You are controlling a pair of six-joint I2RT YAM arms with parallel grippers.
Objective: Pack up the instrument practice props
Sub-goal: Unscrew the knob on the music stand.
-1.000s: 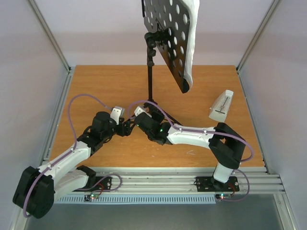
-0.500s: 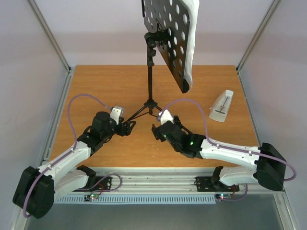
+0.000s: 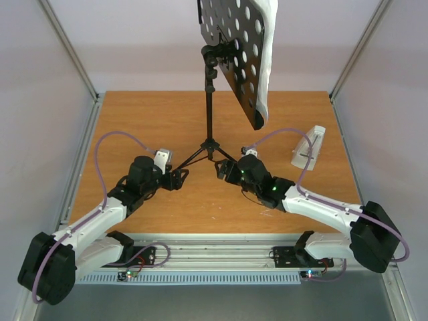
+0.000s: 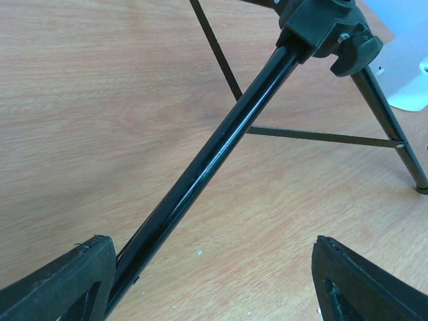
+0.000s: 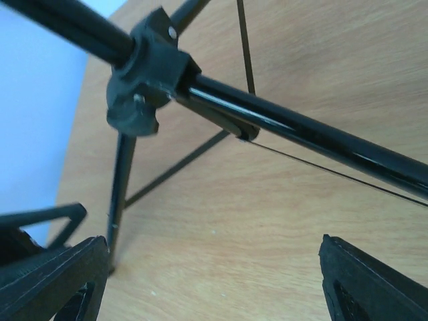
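The black tripod music stand stands mid-table, its round-holed desk high at the back. White sheet-music pages lie on the desk's far face. The pale metronome stands at the right. My left gripper is open at the foot of the stand's left leg. In the left wrist view that leg runs past my left finger. My right gripper is open by the right leg. In the right wrist view the hub and a leg lie ahead of the jaws.
The wooden table has metal rails along its left, right and near edges. Pale walls close in the back and both sides. Purple cables loop over both arms.
My right arm has swung out to the right. Its gripper moved from left of the tripod hub to the right leg. The left arm has not moved.
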